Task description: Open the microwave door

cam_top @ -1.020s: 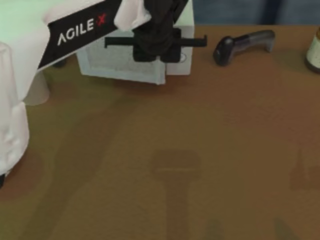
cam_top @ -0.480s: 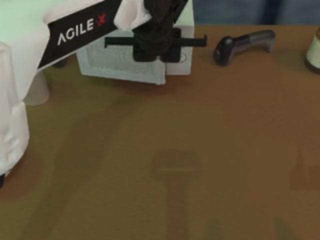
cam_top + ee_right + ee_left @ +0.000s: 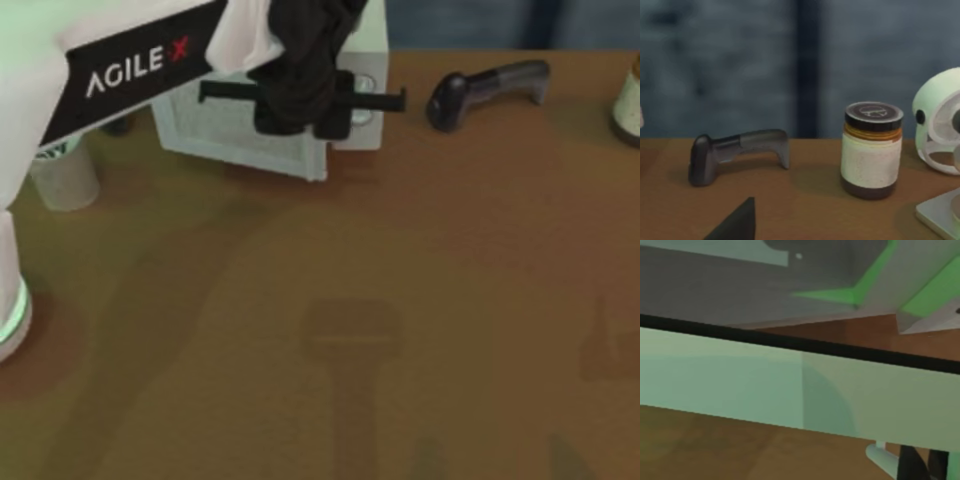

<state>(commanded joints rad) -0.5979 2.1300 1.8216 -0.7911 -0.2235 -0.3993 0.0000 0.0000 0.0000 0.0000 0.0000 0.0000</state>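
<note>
Microwave (image 3: 368, 35): at the bench's (image 3: 400, 300) far edge, left of centre.
Microwave door (image 3: 235, 130): swung slightly ajar, free edge toward the bench front.
Left end effector (image 3: 300, 95): over the door's free edge; whether its fingers are spread or closed, cannot tell.
Right end effector: out of the top view.
Scanner (image 3: 485, 90): right of the microwave.
Jar (image 3: 871, 150): near the bench's right edge.

**One brand name on the arm**

White letters "AGILE" with a red "X" run along the black band of the left arm (image 3: 130, 65), upper left of the top view. The jar (image 3: 871, 150) lid's mark cannot be read.
</note>
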